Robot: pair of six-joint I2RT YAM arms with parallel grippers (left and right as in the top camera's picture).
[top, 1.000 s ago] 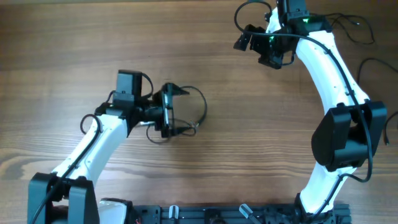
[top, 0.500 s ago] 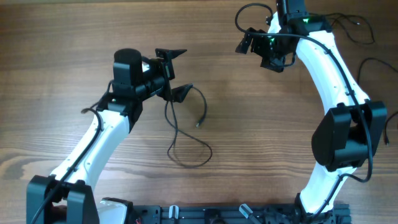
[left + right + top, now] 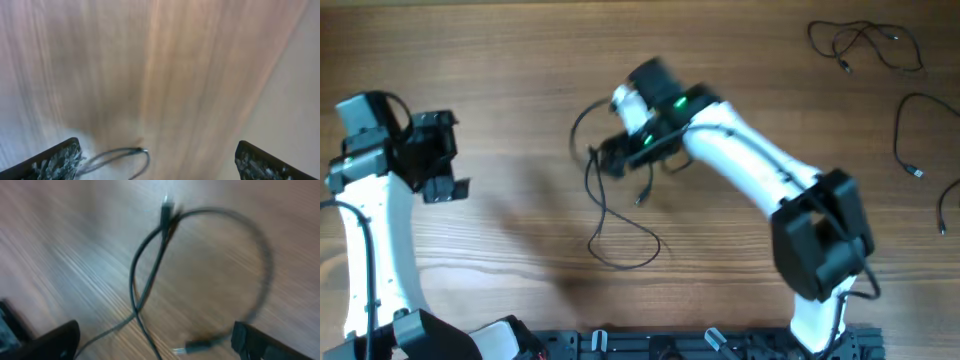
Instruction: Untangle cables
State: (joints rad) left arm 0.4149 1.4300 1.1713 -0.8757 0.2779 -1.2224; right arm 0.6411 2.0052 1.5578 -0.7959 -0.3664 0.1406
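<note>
The right gripper (image 3: 152, 336) hangs low over the cable (image 3: 604, 210) with its fingers (image 3: 50, 341) spread wide and nothing between them yet. The wrist view shows a round loop (image 3: 267, 262) ahead of the jaws, a crossing (image 3: 165, 226) of two strands at the loop's far side, and a plug (image 3: 192, 345) lying just inside the right-hand finger. The left gripper (image 3: 157, 159) is also spread and empty. It is drawn well away to the side, with only a thin bend of cable showing near its left finger, so nothing pins the cable to the table (image 3: 500, 60). That is the main risk: if the right gripper closes and pulls, the whole cable will probably slide along instead of opening out. Both wrist views are smeared, which suggests fast motion, so the fingers could land off target. Closing where two strands run together would grip both and draw the crossing tighter. The plug could also catch in the loop as it is dragged through. The other cables (image 3: 865, 42) lie well behind the right arm and are not at risk.
</note>
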